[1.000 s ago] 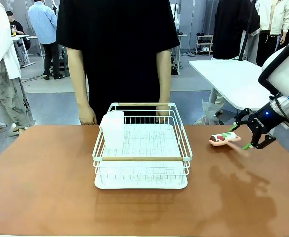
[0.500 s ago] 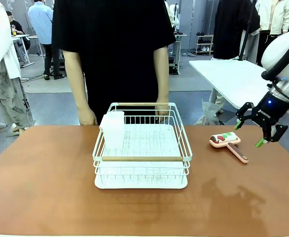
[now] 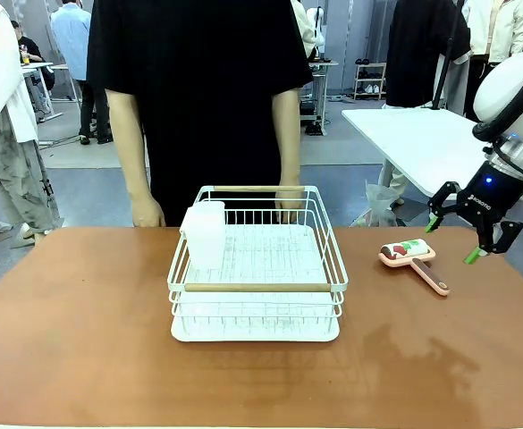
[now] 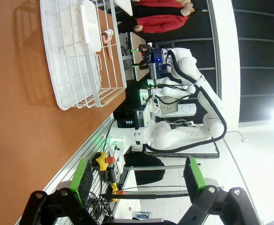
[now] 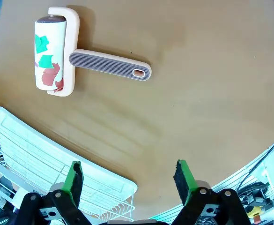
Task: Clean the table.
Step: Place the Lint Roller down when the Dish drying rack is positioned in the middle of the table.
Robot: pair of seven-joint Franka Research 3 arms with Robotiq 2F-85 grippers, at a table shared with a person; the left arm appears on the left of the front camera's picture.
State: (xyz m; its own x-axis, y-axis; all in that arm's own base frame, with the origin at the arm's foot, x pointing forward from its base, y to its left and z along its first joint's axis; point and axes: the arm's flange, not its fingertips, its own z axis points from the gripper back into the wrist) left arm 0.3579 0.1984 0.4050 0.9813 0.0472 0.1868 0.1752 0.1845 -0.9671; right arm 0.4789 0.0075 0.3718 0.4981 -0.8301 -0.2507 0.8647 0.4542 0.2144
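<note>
The reddish-brown table (image 3: 82,340) fills the front view. A pink lint roller (image 3: 411,259) with scraps stuck to its drum lies flat on it at the right, free of any grip. My right gripper (image 3: 451,239) hovers just right of the roller, jaws wide open and empty. From the right wrist view the roller (image 5: 57,51) lies on the table (image 5: 197,93) ahead of the open right gripper (image 5: 128,178). In the left wrist view my left gripper (image 4: 137,180) stands open off the table's near edge, nothing between its green pads (image 4: 83,180).
A white wire rack (image 3: 257,288) sits mid-table with a white plastic container (image 3: 205,234) in its back left corner. A person in black stands at the far edge, hand (image 3: 147,212) by the rack. A white table (image 3: 422,143) stands behind on the right.
The right gripper has opened, let the lint roller go onto the table, and drawn back to the right and slightly up. The person's hands shifted a little.
</note>
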